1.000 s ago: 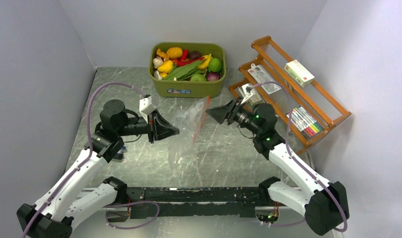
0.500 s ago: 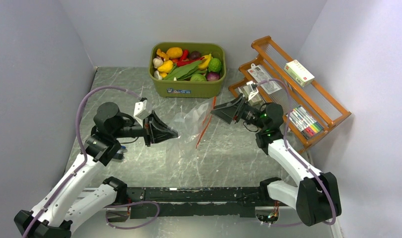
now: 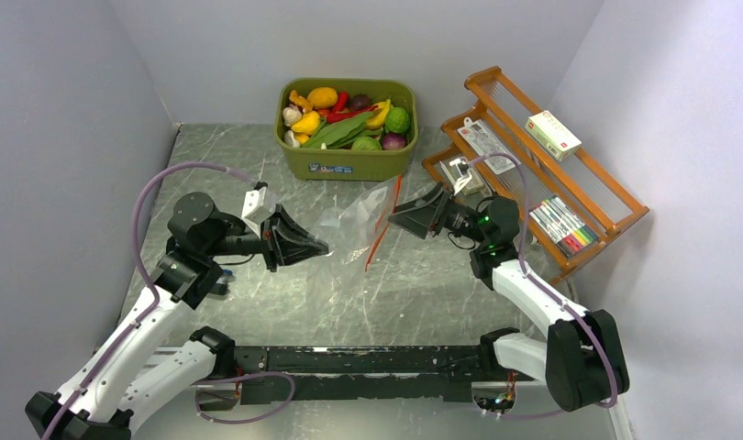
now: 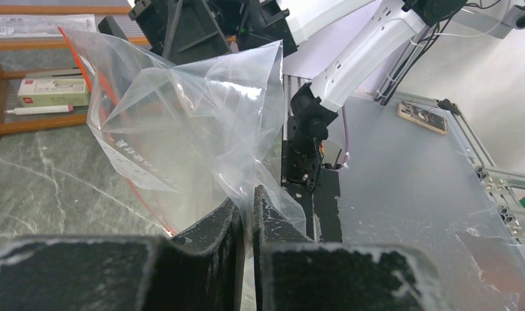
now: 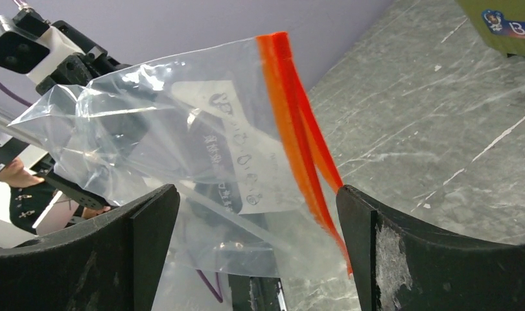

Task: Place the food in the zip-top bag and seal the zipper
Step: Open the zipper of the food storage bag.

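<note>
- Centrally, the zip-top bag [image 3: 352,223] is held up between the two arms, just in front of the green tub [image 3: 349,165].
- Its zipper [image 5: 297,123] is shown by the right wrist view as two orange strips parting, a detail also visible from above.
- The bag's edge is pinched in the fully closed left gripper [image 4: 247,210], seen at the left wrist and from above.
- The right gripper [image 3: 394,213] is spread wide, with nothing clamped.
- The food [image 3: 345,119] is seen piled in the tub.
</note>
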Controlling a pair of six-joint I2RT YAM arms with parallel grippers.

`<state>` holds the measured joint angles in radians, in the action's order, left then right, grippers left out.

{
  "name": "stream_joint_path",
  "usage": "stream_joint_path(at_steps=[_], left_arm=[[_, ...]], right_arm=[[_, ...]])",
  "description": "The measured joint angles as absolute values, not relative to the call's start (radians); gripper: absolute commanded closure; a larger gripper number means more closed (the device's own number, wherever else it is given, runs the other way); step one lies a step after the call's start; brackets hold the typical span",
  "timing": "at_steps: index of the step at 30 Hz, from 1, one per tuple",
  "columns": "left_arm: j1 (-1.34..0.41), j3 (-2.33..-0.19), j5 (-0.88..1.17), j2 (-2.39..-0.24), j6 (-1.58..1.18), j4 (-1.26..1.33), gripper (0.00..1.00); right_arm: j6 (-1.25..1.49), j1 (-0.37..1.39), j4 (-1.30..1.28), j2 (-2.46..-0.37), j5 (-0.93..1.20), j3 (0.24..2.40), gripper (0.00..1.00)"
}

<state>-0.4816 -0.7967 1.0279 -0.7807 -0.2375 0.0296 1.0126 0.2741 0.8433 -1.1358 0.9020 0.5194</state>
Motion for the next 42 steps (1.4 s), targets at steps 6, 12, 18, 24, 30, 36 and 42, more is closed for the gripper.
stream_joint_path(at_steps=[6,12,18,24,30,36,42], left_arm=[[-0.482,-0.789,1.044,-0.771,-0.252,0.060,0.93],[-0.482,-0.789,1.044,-0.772,-0.247,0.059,0.93],[-0.482,-0.789,1.042,-0.771,-0.235,0.061,0.93],[-0.482,-0.778,1.039,-0.758,-0.219,0.065,0.93],[-0.482,-0.777,0.968,-0.756,-0.169,0.021,0.78],[-0.482,-0.778,0.744,-0.735,-0.128,-0.109,0.37],[-0.482,-0.840,0.462,-0.722,-0.151,-0.253,0.24]], right_arm=[[0.991,0.274,0.847,-1.139,0.898,0.508,0.10],[0.968,0.278,0.891,-1.143,0.937,0.505,0.45],[1.048,0.282,1.128,-1.158,1.007,0.413,0.52],[1.240,0.283,1.443,-1.256,1.047,0.364,0.77],[1.364,0.282,1.525,-1.336,1.044,0.362,1.00],[1.265,0.282,1.447,-1.215,1.007,0.364,1.00],[0.874,0.298,0.872,-0.968,0.885,0.500,1.00]])
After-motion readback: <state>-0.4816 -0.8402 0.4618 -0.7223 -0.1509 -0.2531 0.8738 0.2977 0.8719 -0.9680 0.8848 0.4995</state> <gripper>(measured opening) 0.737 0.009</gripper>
